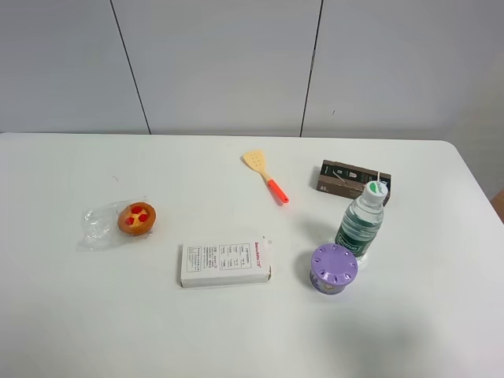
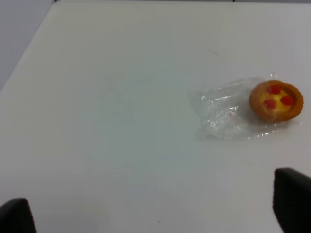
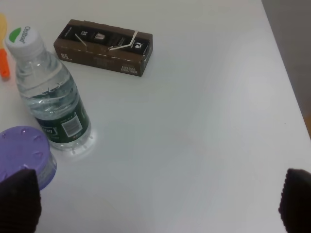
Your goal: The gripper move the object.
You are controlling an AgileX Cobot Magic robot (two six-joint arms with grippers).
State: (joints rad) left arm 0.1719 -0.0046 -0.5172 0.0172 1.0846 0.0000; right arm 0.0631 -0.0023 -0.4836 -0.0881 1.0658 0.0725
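Sitting beside the bottle [image 1: 361,226], the squat purple dotted-lid object [image 1: 334,268] lies ungripped; both hands spread wide.

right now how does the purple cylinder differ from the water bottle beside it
The purple cylinder is squat and opaque; the water bottle is tall, clear and green-labelled. The cylinder's flat lid has a ring of small dots; the bottle has a narrow white cap. Both stand upright on the white table, close together.

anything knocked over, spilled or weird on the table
Nothing spilled or damaged. The water bottle stands upright with its cap on, right beside the purple container. The only loose bit is crumpled clear wrap lying next to the tart.
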